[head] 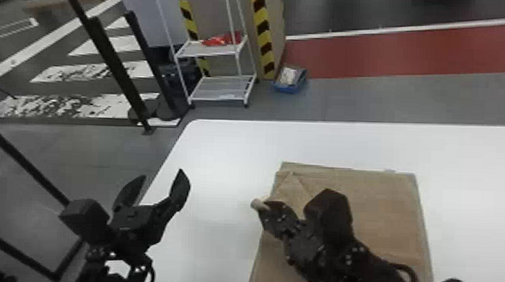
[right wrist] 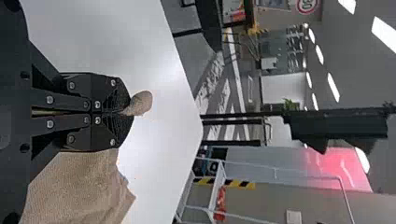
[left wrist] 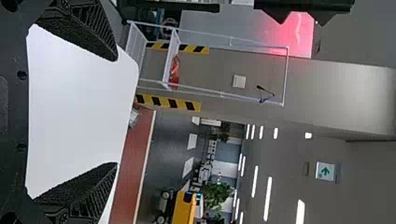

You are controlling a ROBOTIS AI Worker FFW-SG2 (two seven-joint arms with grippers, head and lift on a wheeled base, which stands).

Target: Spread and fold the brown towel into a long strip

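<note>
Towel (head: pixel 385 207) spreading likely in hand: right gripper (right wrist: pixel 125 112) pinching cloth, left gripper (head: pixel 161 177) wide by bench's (head: pixel 215 157) left edge. Next: draw pinch outward, flatten.

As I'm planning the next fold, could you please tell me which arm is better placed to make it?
Probably the right: the right claw is closed on the left side of the brown towel, while the left claw hangs open and empty beyond that side.
</note>
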